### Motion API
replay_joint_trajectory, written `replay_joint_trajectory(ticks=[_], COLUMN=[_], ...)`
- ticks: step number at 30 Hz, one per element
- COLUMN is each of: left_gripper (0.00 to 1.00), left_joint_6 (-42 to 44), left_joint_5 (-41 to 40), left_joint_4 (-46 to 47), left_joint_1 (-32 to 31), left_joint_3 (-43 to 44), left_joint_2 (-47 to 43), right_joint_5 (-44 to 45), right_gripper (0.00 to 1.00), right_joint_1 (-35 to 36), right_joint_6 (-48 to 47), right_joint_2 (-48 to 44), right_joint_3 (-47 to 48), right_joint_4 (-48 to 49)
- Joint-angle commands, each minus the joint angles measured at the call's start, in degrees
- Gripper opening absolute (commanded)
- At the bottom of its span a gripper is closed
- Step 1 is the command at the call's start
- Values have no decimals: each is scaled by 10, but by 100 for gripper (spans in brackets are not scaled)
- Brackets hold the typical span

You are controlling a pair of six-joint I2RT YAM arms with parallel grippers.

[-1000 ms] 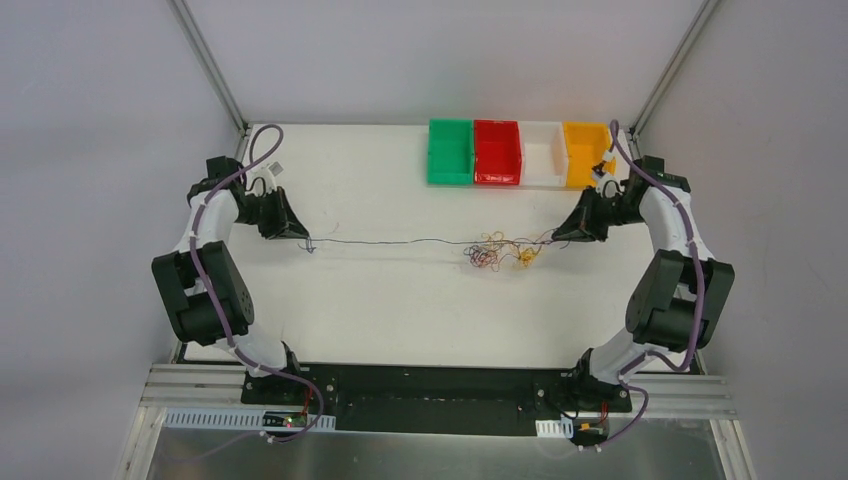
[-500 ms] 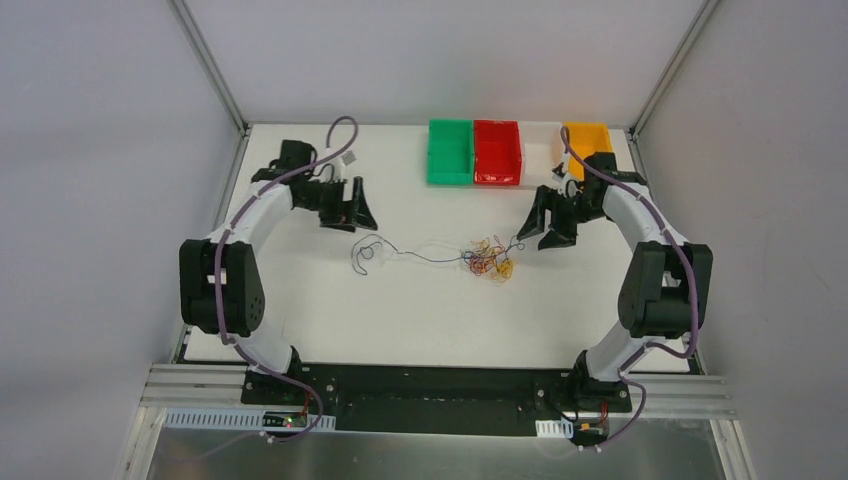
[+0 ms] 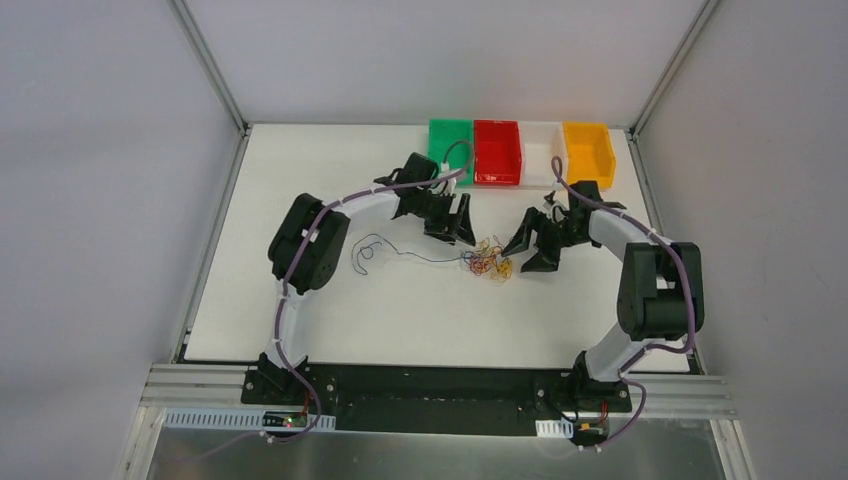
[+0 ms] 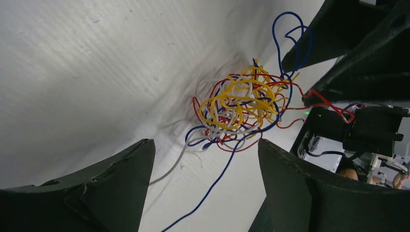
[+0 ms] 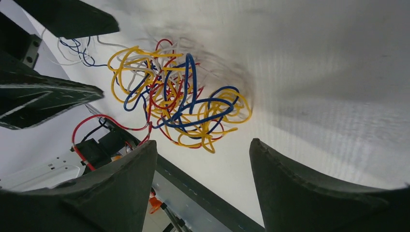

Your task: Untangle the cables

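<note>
The cables point(image 3: 487, 262) lie as one small knot of yellow, red, dark blue and whitish wires on the white table point(image 3: 400, 310). One blue wire point(image 3: 368, 250) trails left from the knot and ends in a loose loop. My left gripper point(image 3: 455, 238) stands open just left of the knot, holding nothing. My right gripper point(image 3: 525, 255) stands open just right of it, also empty. In the left wrist view the knot point(image 4: 241, 104) lies ahead of the open gripper point(image 4: 205, 145), and the blue wire point(image 4: 212, 183) runs between the fingers untouched. In the right wrist view the knot point(image 5: 179, 104) lies just ahead of the open gripper point(image 5: 203, 142).
Four bins stand in a row at the table's far edge: green point(image 3: 450, 152), red point(image 3: 497, 152), white point(image 3: 540, 155) and orange point(image 3: 587, 152). Metal frame posts rise at the far corners. The two grippers face each other closely across the knot.
Both grippers have opened and let go of the blue wire that was stretched between them. Both arms have swung inward to the knot. The freed wire has sprung back into a loop.
</note>
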Motion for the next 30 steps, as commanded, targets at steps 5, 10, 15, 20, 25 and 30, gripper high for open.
replay_joint_trajectory(ticks=[5, 10, 15, 20, 25, 30], left_gripper=[79, 37, 0, 0, 0, 0], left_joint_6=[-68, -73, -20, 93, 183, 214], left_joint_5=[26, 26, 19, -37, -76, -80], left_joint_4=[54, 61, 0, -133, -225, -251], left_joint_1=[-48, -55, 27, 192, 351, 447], left_joint_3=[27, 17, -55, -125, -131, -104], left_joint_2=[62, 57, -43, -143, -176, -189], right_joint_5=[-11, -16, -4, 45, 67, 62], right_gripper=[60, 15, 0, 0, 0, 0], right_joint_1=[51, 50, -15, -149, -229, -240], right_joint_6=[79, 73, -52, -201, -278, -286], right_joint_2=[52, 64, 9, -27, -23, -9], right_joint_3=[-19, -9, 10, 28, 82, 131], right_joint_4=[110, 113, -34, -189, -253, -274])
